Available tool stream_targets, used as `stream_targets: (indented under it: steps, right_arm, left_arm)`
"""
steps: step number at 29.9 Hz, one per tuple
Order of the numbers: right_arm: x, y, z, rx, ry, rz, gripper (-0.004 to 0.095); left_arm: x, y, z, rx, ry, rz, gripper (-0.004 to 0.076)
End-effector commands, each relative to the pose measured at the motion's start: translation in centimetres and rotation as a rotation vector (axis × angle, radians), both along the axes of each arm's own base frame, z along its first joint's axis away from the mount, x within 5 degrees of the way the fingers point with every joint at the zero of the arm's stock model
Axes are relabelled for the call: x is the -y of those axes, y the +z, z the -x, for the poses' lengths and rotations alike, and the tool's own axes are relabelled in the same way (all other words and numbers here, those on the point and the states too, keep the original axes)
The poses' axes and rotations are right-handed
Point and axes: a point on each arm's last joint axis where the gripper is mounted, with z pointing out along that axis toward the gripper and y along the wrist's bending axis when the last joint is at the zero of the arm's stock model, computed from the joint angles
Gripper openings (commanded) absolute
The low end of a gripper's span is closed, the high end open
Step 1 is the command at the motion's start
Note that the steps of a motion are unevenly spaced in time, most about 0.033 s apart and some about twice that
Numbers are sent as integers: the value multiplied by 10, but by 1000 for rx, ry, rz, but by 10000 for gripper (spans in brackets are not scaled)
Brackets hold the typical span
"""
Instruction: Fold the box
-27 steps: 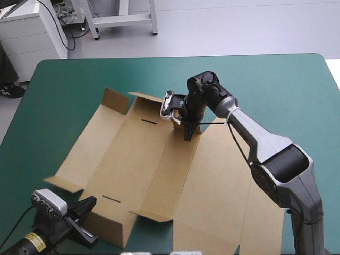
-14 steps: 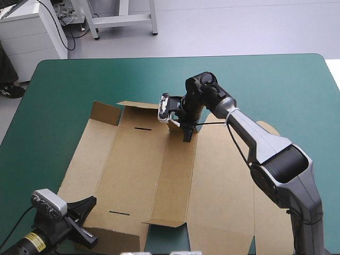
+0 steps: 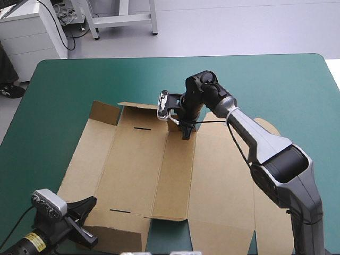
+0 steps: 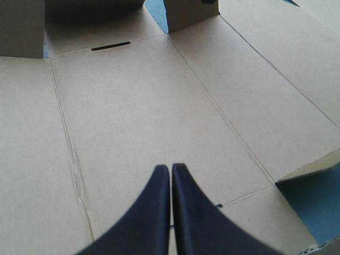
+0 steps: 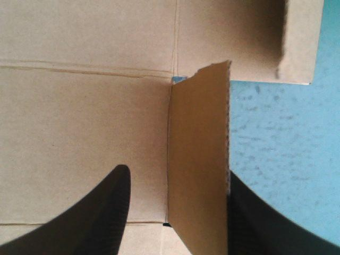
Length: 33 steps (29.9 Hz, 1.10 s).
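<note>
The brown box (image 3: 133, 164) lies flat mid-frame on the table (image 3: 265, 85); right gripper (image 3: 186, 135) open astride its raised far flap (image 5: 199, 159), left gripper (image 4: 171, 169) closed.

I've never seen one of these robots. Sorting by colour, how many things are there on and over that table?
Brown: 1, the box, mostly lying flat.
Black-fingered: 2, the left gripper with its fingers shut, and the right gripper with its fingers open around a raised flap.
Teal-green: 1, the table cover.
Total: 4.

The teal-green table (image 3: 276, 85) carries the brown box (image 3: 133, 164), mostly flat.
</note>
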Motion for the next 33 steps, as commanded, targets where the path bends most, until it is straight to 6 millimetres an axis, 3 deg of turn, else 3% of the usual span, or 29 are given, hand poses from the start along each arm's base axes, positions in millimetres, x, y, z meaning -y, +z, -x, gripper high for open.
stream_targets:
  steps: [1, 6, 10, 18, 21, 26, 29, 33]
  right_arm:
    - [9, 46, 8, 68, -56, -49, 516]
    - [21, 81, 7, 156, -253, -84, 515]
    - [38, 126, 25, 245, -345, -161, 492]
    - [90, 226, 101, 369, -528, -445, 394]
    - [115, 257, 140, 397, -591, -567, 274]
    - [155, 269, 199, 421, -622, -628, -22]
    - [175, 256, 229, 406, -635, -615, -14]
    - [198, 220, 259, 382, -696, -601, -14]
  left_arm:
    - [1, 13, -3, 63, 8, 54, -8]
    - [1, 13, -3, 63, 8, 54, -8]
    - [1, 13, -3, 63, 8, 54, -8]
    - [1, 13, -3, 63, 8, 54, -8]
    - [1, 13, -3, 63, 8, 54, -8]
    - [1, 13, -3, 63, 8, 54, -8]
    - [1, 13, -3, 63, 8, 54, -8]
    - [1, 13, -3, 63, 8, 54, -8]
